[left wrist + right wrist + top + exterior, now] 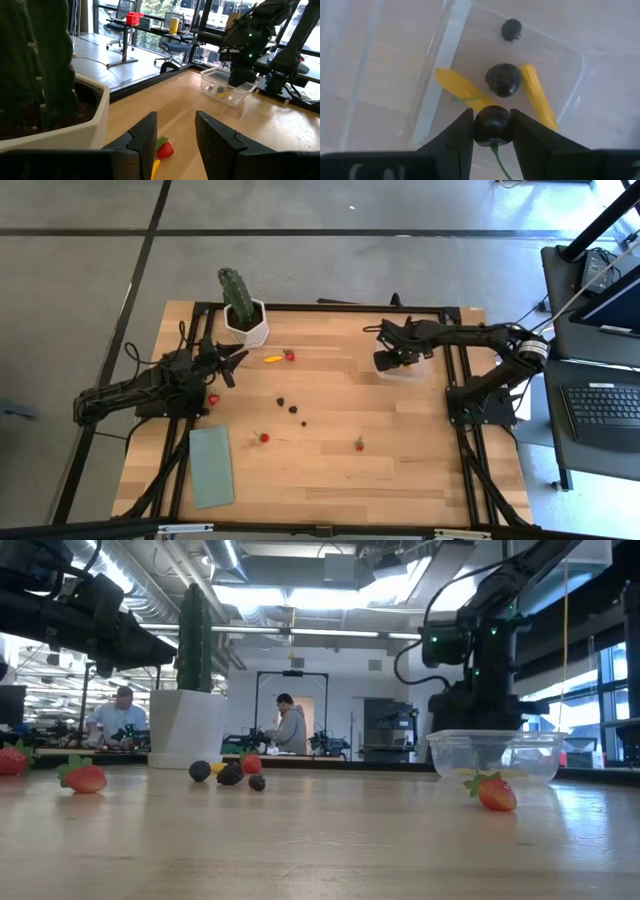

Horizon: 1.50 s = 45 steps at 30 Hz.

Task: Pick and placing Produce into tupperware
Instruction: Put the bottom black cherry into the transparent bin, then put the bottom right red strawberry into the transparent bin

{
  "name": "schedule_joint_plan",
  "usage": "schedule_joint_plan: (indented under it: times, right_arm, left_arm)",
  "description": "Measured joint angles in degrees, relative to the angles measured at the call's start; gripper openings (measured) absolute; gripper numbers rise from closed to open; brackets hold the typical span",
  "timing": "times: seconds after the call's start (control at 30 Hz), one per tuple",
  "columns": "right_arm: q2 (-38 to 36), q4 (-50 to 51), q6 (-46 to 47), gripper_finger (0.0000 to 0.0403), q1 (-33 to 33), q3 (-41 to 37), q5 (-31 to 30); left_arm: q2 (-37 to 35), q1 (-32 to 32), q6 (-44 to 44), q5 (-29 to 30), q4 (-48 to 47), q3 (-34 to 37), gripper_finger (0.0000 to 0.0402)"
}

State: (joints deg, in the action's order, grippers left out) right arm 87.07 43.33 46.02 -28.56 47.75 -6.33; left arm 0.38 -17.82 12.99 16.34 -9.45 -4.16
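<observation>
Right gripper (491, 131) pinches a dark berry (492, 126) directly over the clear tupperware (570, 75), positioned for dropping; left gripper (175, 131) is held level, narrowly parted, empty, beside the cactus pot.

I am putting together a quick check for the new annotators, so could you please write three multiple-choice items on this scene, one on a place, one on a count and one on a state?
1. Where is the right end effector?
A. over the tupperware
B. beside the cactus
C. over the green pad

2. How many yellow-orange pieces lie in the tupperware?
A. none
B. two
C. five

3. What is between the right end effector's fingers?
A. a strawberry
B. nothing
C. a dark berry

Answers:
1 A: the high view puts it above the clear container, and its wrist view looks straight down into it.
2 B: the right wrist view shows two, one on each side of a loose berry.
3 C: the right wrist view shows a round dark piece with a green stem between the fingers.
</observation>
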Motion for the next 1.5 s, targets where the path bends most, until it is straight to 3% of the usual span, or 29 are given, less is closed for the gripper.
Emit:
schedule_joint_plan:
  times: [0.5, 0.83, 1.0, 1.1, 1.23, 1.5]
  right_arm:
    - [0.08, -0.19, -1.4, 0.018, 0.0, 1.25, -0.06]
    - [0.06, 8.91, -12.22, 0.0185, 1.55, 18.63, -0.39]
    - [-1.11, 8.53, -18.06, 0.0185, 8.11, 28.18, -0.51]
    - [-3.57, 6.29, -19.74, 0.0185, 13.99, 31.11, -6.55]
    - [-9.08, 0.59, -20.99, 0.0185, 23.27, 30.52, -16.31]
    - [-15.09, -6.08, -20.02, 0.0185, 40.76, 24.32, -23.49]
  left_arm:
    - [0.0, 0.0, 0.0, -0.13, 0.0, 0.0, 0.0126]
    - [0.0, 0.0, 0.02, -0.14, 0.0, 0.0, 0.0126]
    - [0.0, -0.02, 0.03, -0.15, 0.0, 0.0, 0.0126]
    - [0.0, -0.01, 0.02, -0.34, 0.0, 0.0, 0.0126]
    - [-0.02, 0.0, 0.02, -0.39, 0.0, 0.0, 0.0126]
    - [-0.02, 0.0, 0.02, -0.52, 0.0, 0.0, 0.0126]
